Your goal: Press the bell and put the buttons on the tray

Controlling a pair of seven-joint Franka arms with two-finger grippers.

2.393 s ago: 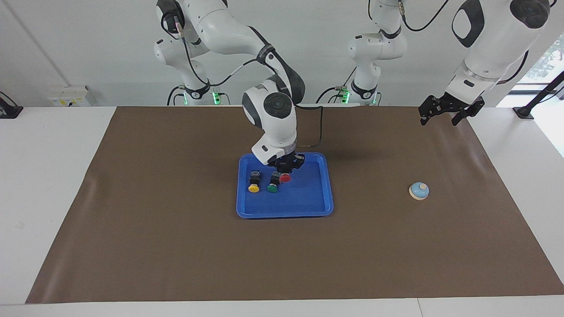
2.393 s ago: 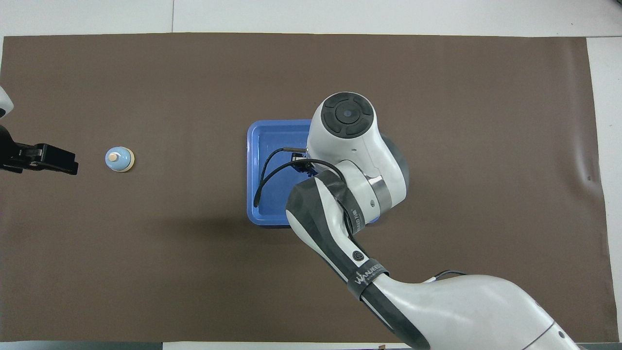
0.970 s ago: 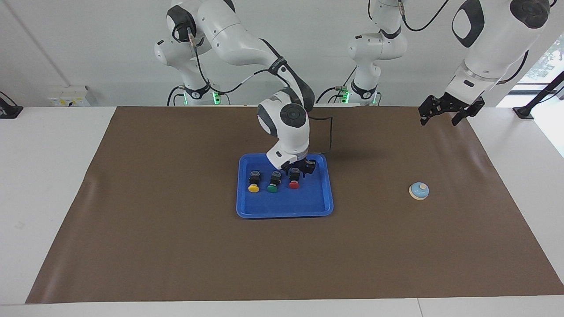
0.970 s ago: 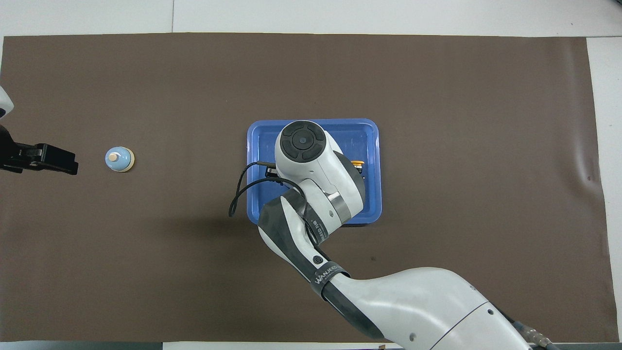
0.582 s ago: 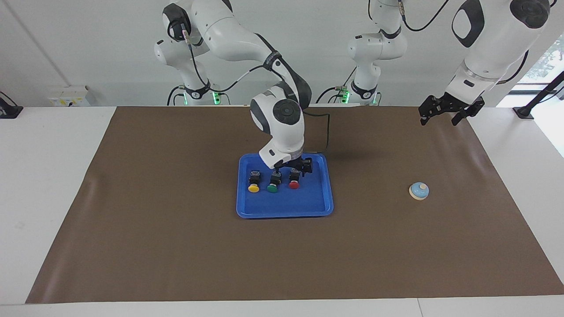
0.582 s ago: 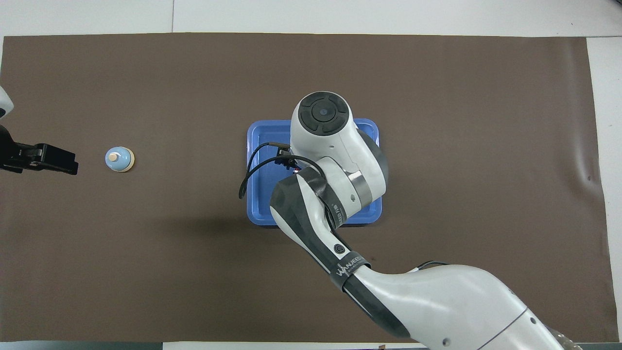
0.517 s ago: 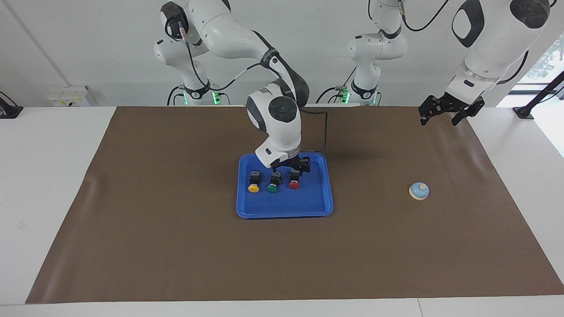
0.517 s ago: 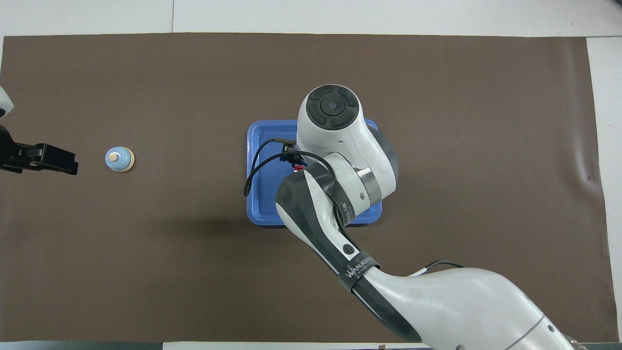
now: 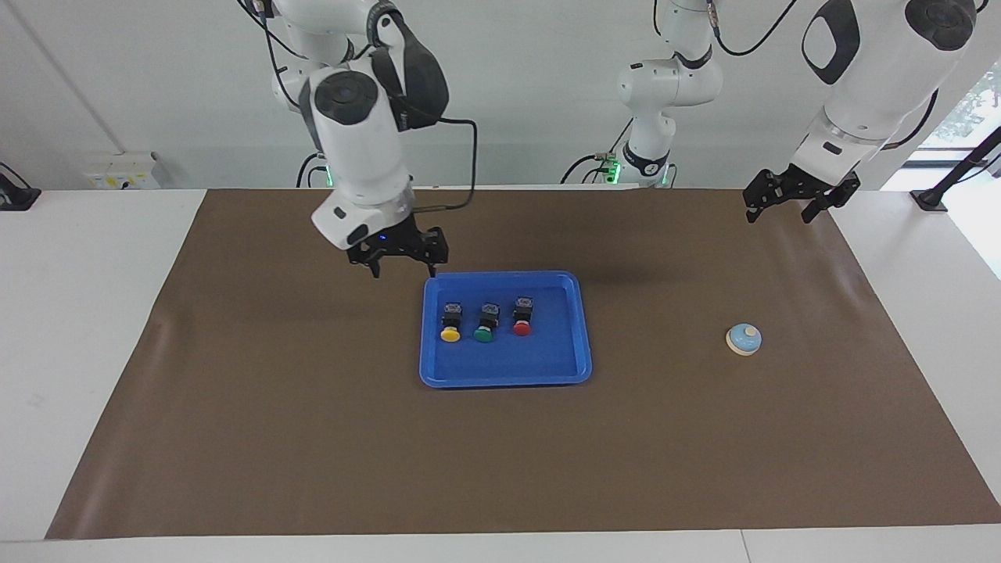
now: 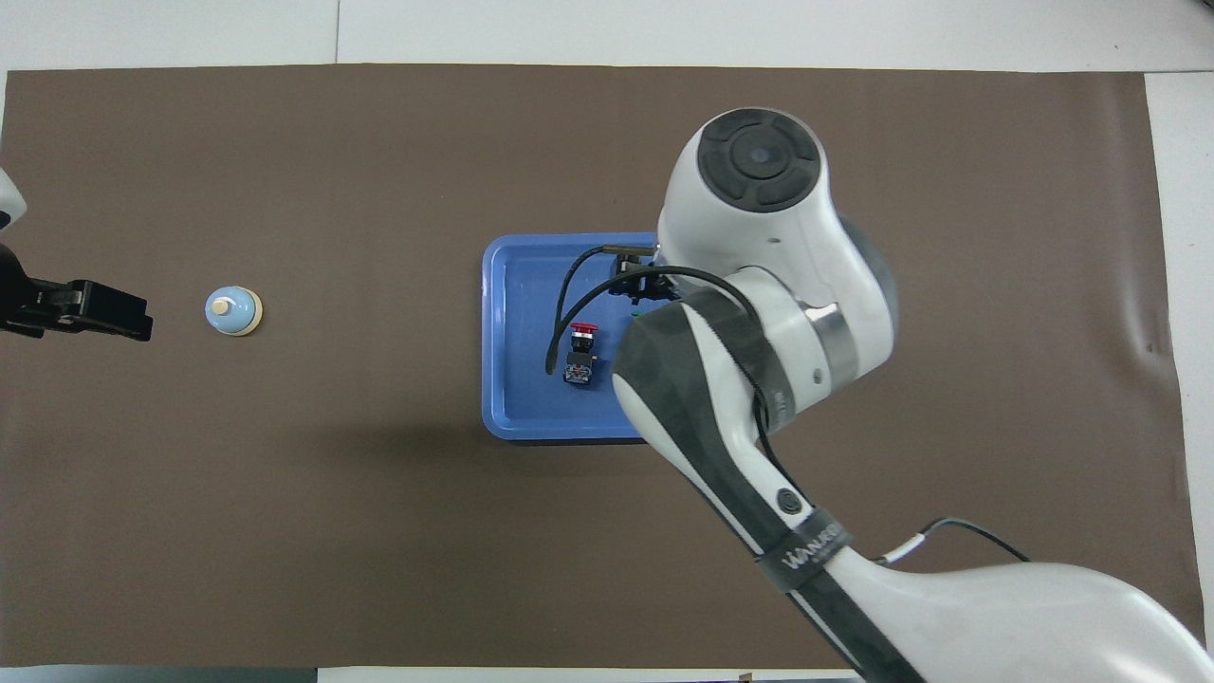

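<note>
Left gripper (image 9: 798, 205), open and empty, hangs nearest the bell (image 9: 744, 339); right gripper (image 9: 400, 256), open, hangs beside the tray (image 9: 583, 344).

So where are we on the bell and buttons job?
All three buttons, yellow, green and red, sit in the blue tray. Nothing is in hand: the right gripper hangs open over the mat beside the tray, and the left gripper waits open, raised clear of the bell. Whether the bell was pressed cannot be told.
</note>
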